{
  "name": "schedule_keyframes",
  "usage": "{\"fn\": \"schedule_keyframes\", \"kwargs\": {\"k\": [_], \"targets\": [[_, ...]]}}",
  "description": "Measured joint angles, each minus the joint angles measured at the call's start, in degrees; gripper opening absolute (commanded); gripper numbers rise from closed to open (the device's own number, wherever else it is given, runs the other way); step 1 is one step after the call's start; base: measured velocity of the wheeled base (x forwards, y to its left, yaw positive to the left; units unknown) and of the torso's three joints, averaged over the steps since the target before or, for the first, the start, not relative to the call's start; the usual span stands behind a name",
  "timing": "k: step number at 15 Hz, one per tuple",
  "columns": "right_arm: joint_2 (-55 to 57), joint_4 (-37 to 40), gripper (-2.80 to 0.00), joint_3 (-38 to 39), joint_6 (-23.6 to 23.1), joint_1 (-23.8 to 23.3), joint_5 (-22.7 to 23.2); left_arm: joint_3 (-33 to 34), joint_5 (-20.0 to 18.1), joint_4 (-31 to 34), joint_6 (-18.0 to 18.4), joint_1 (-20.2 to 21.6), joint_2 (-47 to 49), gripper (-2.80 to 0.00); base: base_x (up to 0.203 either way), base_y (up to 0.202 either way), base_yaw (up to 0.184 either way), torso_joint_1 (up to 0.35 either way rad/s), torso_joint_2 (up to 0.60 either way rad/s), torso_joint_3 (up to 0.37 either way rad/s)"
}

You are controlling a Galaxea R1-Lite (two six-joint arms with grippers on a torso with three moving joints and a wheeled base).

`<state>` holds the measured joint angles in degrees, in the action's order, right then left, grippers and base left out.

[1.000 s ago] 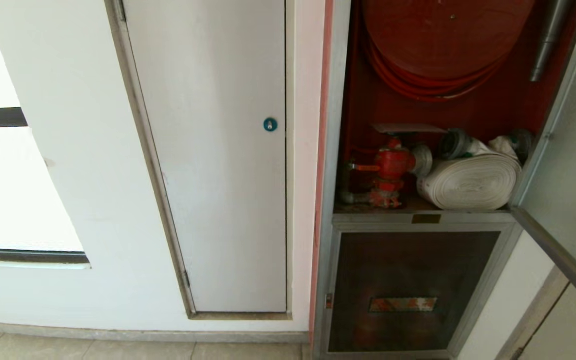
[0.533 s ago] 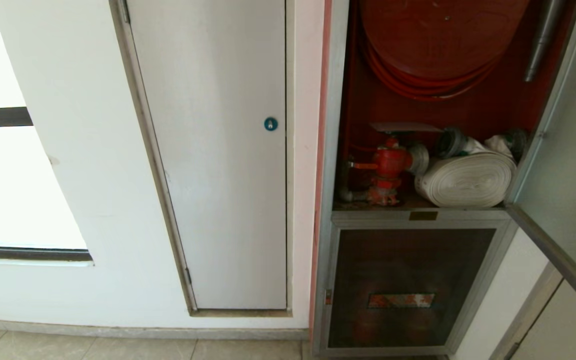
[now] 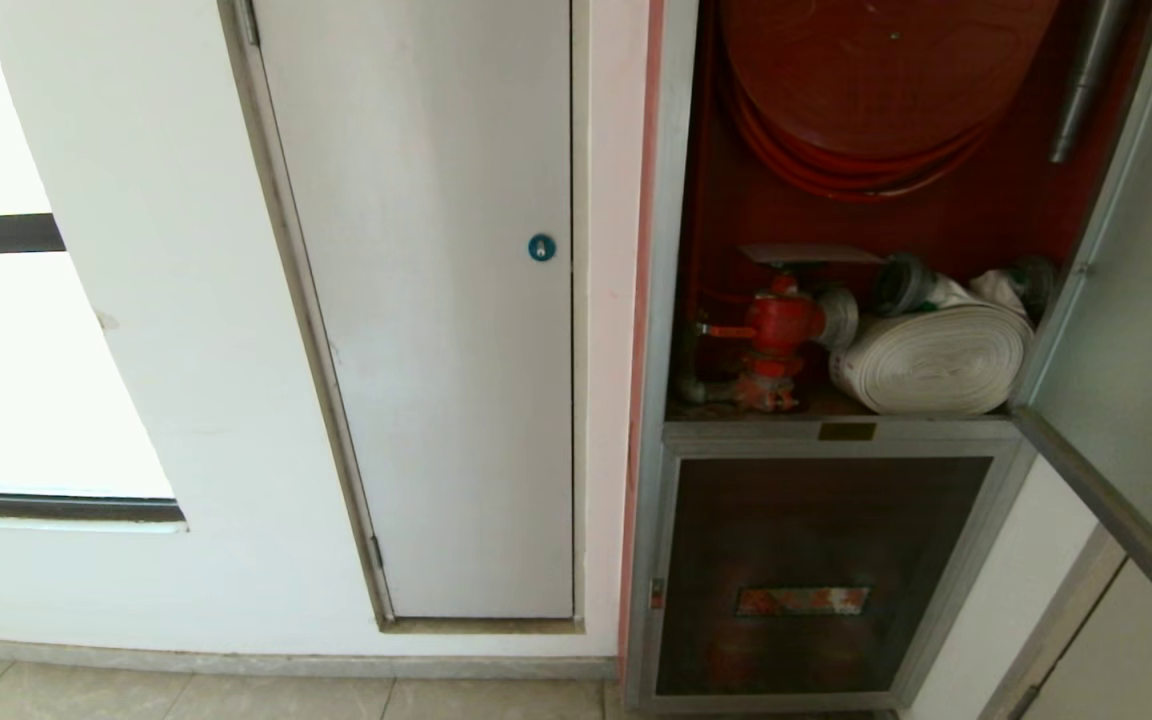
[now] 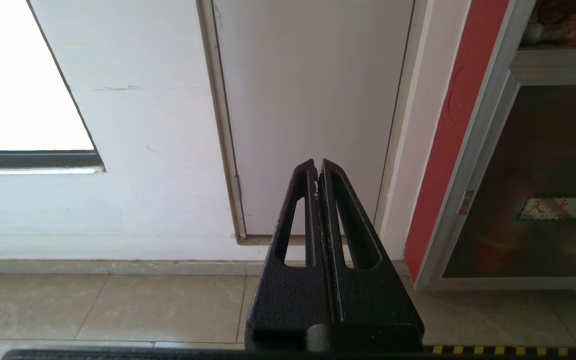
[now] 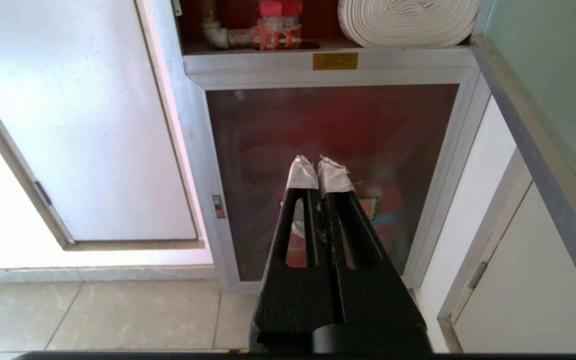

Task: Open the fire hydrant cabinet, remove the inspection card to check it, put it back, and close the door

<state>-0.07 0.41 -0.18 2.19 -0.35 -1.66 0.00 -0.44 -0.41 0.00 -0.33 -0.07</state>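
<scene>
The tall silver-framed fire hydrant cabinet (image 3: 658,300) with its red interior stands before me, its tinted glass door (image 3: 1136,330) swung open at my right. The thin pale inspection card (image 3: 811,254) lies flat atop the red valve (image 3: 778,325) inside, well above my left gripper (image 4: 317,172) and tape-tipped right gripper (image 5: 318,167), both pressed together and empty.

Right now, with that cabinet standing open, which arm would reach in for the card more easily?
Probably the right. Its hand, shut and empty, faces the fire hydrant cabinet, beside the open door. The left hand faces the white panel. The inspection card lies atop the valve.
</scene>
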Motion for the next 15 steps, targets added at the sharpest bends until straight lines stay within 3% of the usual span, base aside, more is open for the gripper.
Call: {"fn": "schedule_keyframes", "kwargs": {"k": [11, 15], "targets": [[0.0, -0.1, -2.80, -0.3, -0.7, 0.0, 0.1, 0.0, 0.0, 0.0, 0.0, 0.0, 0.0, -2.80, 0.000, 0.000, 0.000, 0.000, 0.00, 0.000], [0.9, 0.8, -2.80, -8.3, -1.6, 0.0, 1.3, 0.0, 0.0, 0.0, 0.0, 0.0, 0.0, -2.80, 0.000, 0.000, 0.000, 0.000, 0.00, 0.000]]}}
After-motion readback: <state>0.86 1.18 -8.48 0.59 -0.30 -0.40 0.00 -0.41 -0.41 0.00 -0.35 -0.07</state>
